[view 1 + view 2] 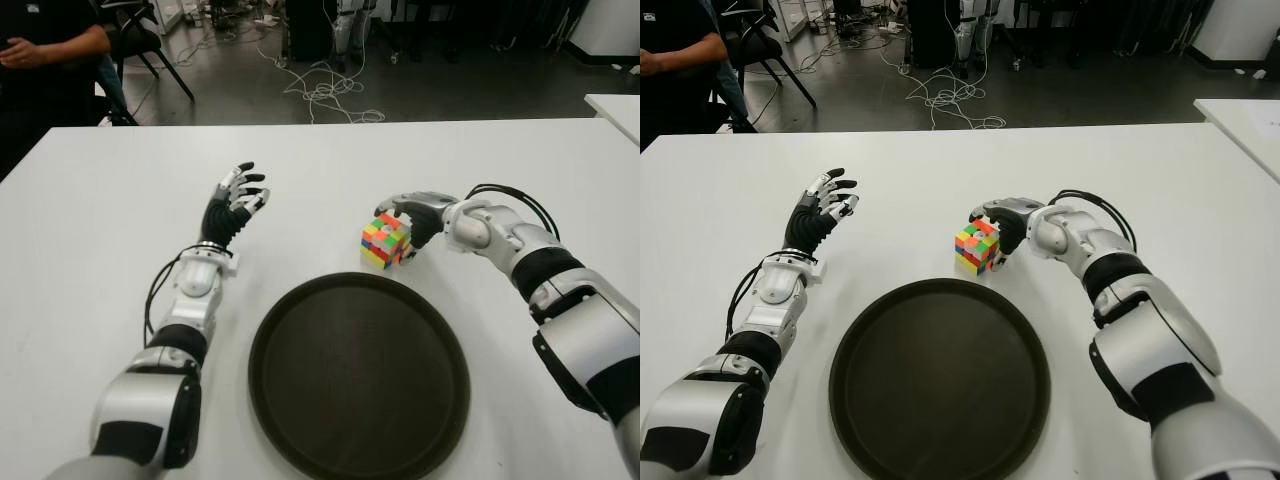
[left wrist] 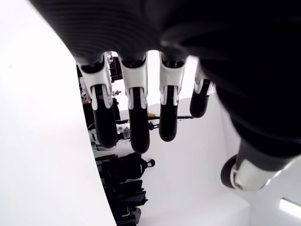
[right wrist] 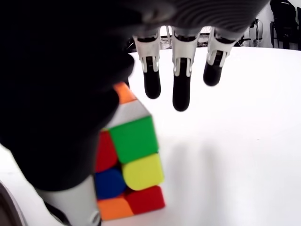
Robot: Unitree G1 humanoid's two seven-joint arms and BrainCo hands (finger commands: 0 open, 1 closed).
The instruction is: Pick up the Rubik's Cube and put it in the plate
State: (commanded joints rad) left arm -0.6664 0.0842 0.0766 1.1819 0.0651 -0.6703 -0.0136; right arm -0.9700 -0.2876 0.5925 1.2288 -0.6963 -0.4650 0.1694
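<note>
Right robot hand (image 1: 412, 222), fingers open around the cube (image 1: 386, 239), should close squarely before lifting toward the plate (image 1: 300, 400); left robot hand (image 1: 233, 205) open.

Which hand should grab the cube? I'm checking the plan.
Right. The right hand already arches over the Rubik's Cube, fingers not yet closed; the left hand shows well left, open.

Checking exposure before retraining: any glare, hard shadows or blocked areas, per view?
Eye views: even light; white table bright, dark round plate shows faint sheen, multicoloured Rubik's Cube casts a soft shadow. Left wrist view: open left hand is dark against bright table. Right wrist view: dark palm of the right hand blocks one side; cube well lit.
</note>
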